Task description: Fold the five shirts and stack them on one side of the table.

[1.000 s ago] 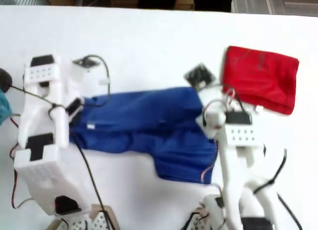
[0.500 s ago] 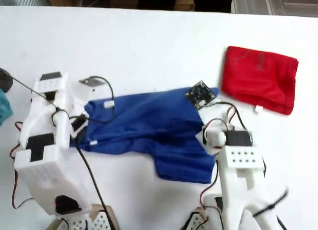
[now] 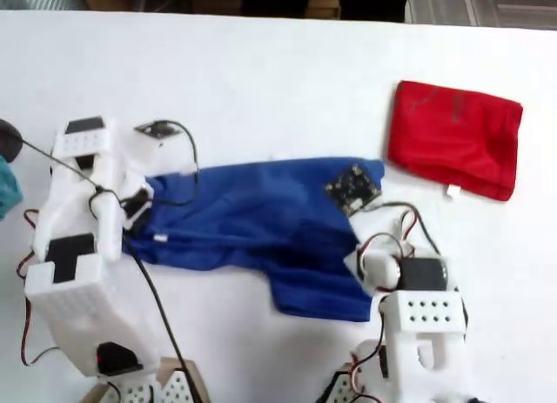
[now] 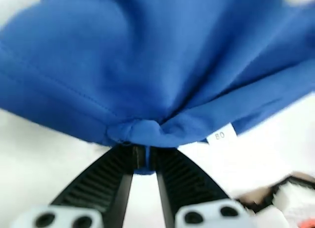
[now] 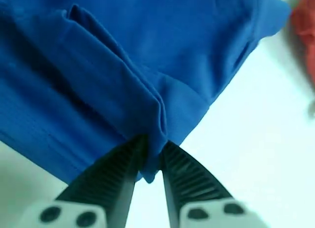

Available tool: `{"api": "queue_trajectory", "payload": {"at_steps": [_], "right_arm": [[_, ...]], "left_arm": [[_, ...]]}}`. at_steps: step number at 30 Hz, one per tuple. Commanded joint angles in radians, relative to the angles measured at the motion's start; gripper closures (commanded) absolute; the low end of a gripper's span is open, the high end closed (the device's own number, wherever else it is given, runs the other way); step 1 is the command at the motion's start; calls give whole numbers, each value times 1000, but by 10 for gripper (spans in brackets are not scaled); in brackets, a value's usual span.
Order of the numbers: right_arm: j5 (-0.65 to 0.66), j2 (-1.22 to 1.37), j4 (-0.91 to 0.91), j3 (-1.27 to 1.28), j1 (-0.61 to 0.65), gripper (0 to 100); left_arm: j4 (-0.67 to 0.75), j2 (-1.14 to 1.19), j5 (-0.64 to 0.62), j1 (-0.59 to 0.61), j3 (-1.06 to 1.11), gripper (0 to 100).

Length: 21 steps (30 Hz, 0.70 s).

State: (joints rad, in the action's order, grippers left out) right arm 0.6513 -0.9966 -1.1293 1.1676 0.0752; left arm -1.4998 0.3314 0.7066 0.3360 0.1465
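A blue shirt [image 3: 261,220] is shown spread lengthwise across the middle of the white worktop [image 3: 261,72], crumpled and only partly folded, with one flap hanging toward the near edge. Its left end is gathered into a bunch, and this bunch is pinched between the two black ribbed fingers of the left tool [image 4: 143,158], which are pressed together on the cloth. A small white label [image 4: 219,136] is seen at the hem just beside that grip. On the right side of the shirt, a raised fold of the blue fabric is clamped by the right tool [image 5: 153,153], whose fingers are closed upon it. A red shirt [image 3: 454,139], already folded into a rectangle, is laid flat on the right side of the worktop, just beside the far right corner of the blue shirt.
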Motion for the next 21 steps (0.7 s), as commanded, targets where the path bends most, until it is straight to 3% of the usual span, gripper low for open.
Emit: {"api": "queue_trajectory", "payload": {"at_steps": [1, 10, 16, 21], "right_arm": [[2, -25, 33, 41, -7, 978], [114, -31, 15, 78, -8, 972], [112, -33, 1, 6, -4, 735], [43, -33, 22, -100, 42, 680]], "left_arm": [[81, -40, 2, 9, 31, 974], [75, -49, 5, 12, 42, 963], [-87, -51, 2, 37, -166, 740], [-161, -41, 0, 101, -487, 769]]}}
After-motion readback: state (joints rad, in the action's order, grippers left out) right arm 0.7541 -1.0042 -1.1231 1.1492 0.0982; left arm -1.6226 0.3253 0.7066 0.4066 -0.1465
